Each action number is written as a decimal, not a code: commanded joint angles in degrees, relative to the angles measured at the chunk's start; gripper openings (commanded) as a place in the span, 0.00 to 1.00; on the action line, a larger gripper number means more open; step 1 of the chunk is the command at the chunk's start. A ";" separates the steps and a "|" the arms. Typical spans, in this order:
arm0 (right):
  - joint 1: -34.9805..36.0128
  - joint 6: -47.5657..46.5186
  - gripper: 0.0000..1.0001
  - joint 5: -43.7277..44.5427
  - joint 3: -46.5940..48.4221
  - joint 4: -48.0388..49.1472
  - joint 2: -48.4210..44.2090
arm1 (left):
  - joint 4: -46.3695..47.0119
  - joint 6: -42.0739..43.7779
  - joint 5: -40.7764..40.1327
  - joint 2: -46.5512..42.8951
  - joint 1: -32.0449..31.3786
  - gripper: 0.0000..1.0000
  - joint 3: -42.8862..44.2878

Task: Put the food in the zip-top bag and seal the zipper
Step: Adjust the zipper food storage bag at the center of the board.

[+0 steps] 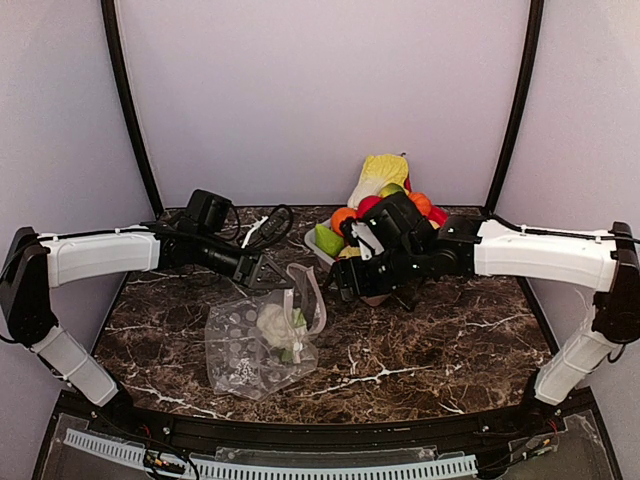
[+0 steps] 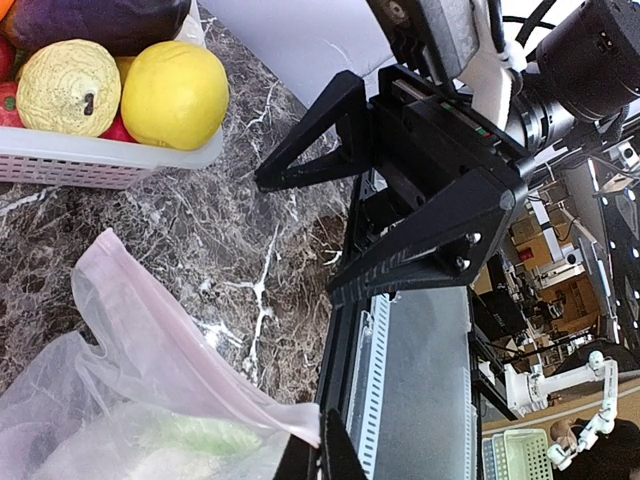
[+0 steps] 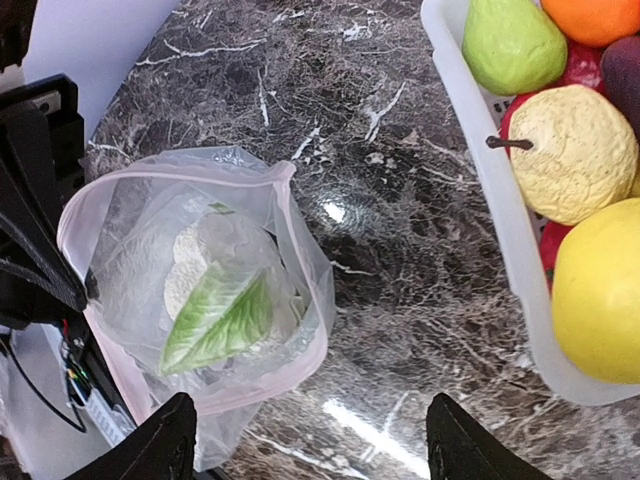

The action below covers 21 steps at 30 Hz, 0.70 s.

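Dark stone with white lines makes up the table [image 1: 430,350], and plain pale walls [image 1: 320,90] stand behind it. Over on the left side, the left gripper [image 2: 320,445] is squeezed tight on the pink zipper [image 2: 190,350], right at one corner of the mouth. From that gripper the zip-top bag [image 1: 235,355] hangs down and spreads out on the table, on the near side of it. The white cauliflower [image 3: 190,270] sits inside the bag with a green leaf on top (you can see it right through the clear plastic). The mouth of the bag gapes open.

Next comes the right gripper [image 3: 312,440]. Its two fingers stand far apart and nothing is between them. It hovers above the table, just to the right of the open bag, apart from it.

Farther right of that gripper is a white tray [image 3: 490,200] full of toy food. The yellow lemon [image 3: 600,300] lies in it, close to the right finger. The dark purple piece [image 3: 628,70] lies farther back in the tray, next to a green pear [image 3: 510,40] and an orange [image 3: 600,15].
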 commanded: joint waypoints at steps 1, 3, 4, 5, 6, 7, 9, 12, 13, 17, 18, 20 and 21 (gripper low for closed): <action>-1.00 8.34 0.75 -6.11 -0.63 6.39 3.11 | -0.74 1.06 -1.15 -2.15 0.21 0.01 -0.50; -1.53 9.63 0.71 -8.24 -0.68 7.15 5.04 | -0.90 1.11 -1.35 -2.37 0.23 0.01 -0.53; -1.67 10.28 0.69 -9.13 -0.78 7.83 5.98 | -0.98 1.16 -1.43 -2.51 0.26 0.01 -0.50; -1.75 10.74 0.66 -10.31 -0.90 8.52 7.26 | -0.93 1.19 -1.66 -2.53 0.22 0.01 -0.53; -1.73 11.12 0.64 -11.27 -0.68 8.72 8.32 | -1.03 1.27 -1.72 -2.66 0.21 0.01 -0.52; -1.73 11.40 0.61 -11.86 -0.33 8.59 9.40 | -1.09 1.32 -1.93 -2.74 0.21 0.01 -0.49; -1.76 11.70 0.56 -12.22 0.50 8.05 10.80 | -1.23 1.44 -2.10 -2.93 0.21 0.01 -0.47; -1.80 11.83 0.55 -10.85 1.61 6.50 11.36 | -1.40 1.54 -2.31 -3.11 0.21 0.01 -0.54; -1.78 11.92 0.55 -10.51 1.88 6.02 11.66 | -1.43 1.55 -2.37 -3.14 0.21 0.01 -0.48; -1.93 11.66 0.51 -12.31 3.56 4.31 13.74 | -1.35 1.56 -2.39 -3.51 0.21 0.01 -0.38; -1.92 11.61 0.49 -12.42 3.80 4.04 14.01 | -1.43 1.56 -2.39 -3.65 0.23 0.01 -0.38; -1.95 11.50 0.47 -12.24 4.25 3.78 14.38 | -1.41 1.56 -2.41 -3.80 0.21 0.01 -0.42; -1.93 11.35 0.45 -12.23 4.51 3.62 14.58 | -1.41 1.56 -2.44 -3.88 0.21 0.01 -0.39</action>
